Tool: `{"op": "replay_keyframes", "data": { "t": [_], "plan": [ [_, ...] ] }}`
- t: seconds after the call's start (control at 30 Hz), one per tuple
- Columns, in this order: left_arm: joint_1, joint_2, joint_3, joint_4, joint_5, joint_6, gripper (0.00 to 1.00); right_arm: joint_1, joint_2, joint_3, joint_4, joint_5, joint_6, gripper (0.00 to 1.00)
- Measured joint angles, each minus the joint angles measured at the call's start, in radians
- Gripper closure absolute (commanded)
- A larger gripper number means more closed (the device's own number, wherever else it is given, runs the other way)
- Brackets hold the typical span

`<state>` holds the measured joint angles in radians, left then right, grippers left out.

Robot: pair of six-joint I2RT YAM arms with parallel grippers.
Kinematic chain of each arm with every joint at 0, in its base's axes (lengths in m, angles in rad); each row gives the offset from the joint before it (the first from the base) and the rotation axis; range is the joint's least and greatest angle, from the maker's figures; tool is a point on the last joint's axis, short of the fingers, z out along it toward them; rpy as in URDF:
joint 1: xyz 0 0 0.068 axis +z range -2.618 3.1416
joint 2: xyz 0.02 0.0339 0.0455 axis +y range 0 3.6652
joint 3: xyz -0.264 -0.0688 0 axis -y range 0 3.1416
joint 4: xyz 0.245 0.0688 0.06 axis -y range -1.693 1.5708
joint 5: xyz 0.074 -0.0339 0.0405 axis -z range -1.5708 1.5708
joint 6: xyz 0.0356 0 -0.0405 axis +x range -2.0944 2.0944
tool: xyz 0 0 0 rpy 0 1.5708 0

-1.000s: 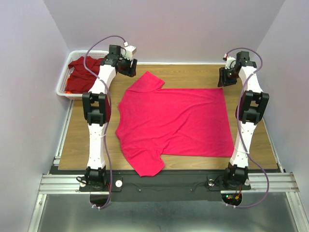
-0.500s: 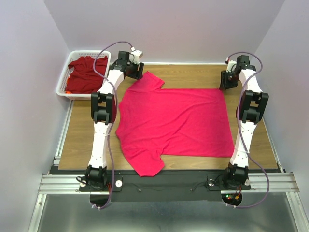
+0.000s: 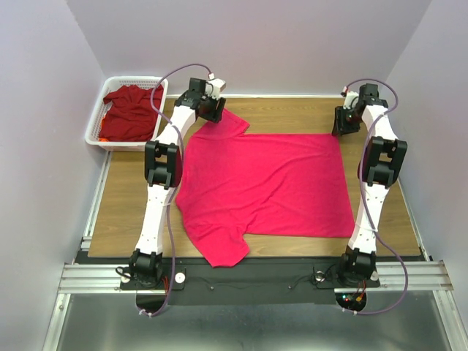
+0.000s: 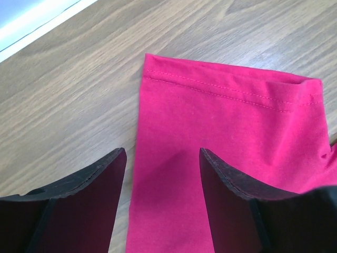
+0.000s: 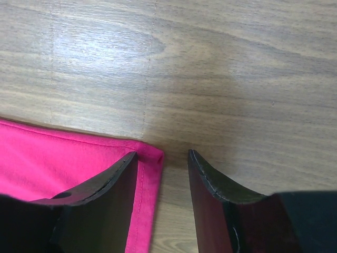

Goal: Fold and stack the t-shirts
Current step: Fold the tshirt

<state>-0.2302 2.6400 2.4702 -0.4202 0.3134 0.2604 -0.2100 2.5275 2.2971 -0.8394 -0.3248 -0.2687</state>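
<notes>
Looking down the left tool [image 4: 160, 158], I saw its jaws standing wide and empty, straddling the side edge of the far sleeve [image 4: 226, 121] of the pink shirt [image 3: 270, 183]. My right tool [image 5: 162, 155] stood part open, gripping nothing, with its jaws either side of that shirt's far hem corner. The pink shirt lay spread flat across the middle of the worktop [image 3: 124, 205]. A maroon shirt [image 3: 130, 106] sat crumpled in the basket [image 3: 93, 130] at the far left.
</notes>
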Motion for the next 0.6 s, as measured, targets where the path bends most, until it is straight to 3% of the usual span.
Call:
{"op": "replay_keyframes", "data": {
  "t": [0.37, 0.4, 0.47, 0.5, 0.6],
  "plan": [
    [0.018, 0.039, 0.016, -0.041, -0.014, -0.083, 0.36, -0.004, -0.016, -0.038, 0.037, -0.025, 0.002, 0.51],
    [0.019, 0.039, 0.016, -0.041, -0.012, -0.087, 0.43, -0.005, -0.016, -0.039, 0.038, -0.028, 0.002, 0.51],
    [0.023, 0.039, 0.016, -0.041, -0.007, -0.095, 0.48, -0.006, -0.017, -0.042, 0.040, -0.035, 0.002, 0.51],
    [0.023, 0.039, 0.016, -0.042, -0.006, -0.096, 0.57, -0.006, -0.018, -0.043, 0.040, -0.037, 0.000, 0.52],
    [0.024, 0.039, 0.015, -0.044, -0.002, -0.100, 0.65, -0.007, -0.019, -0.046, 0.043, -0.040, -0.002, 0.52]
  ]
}}
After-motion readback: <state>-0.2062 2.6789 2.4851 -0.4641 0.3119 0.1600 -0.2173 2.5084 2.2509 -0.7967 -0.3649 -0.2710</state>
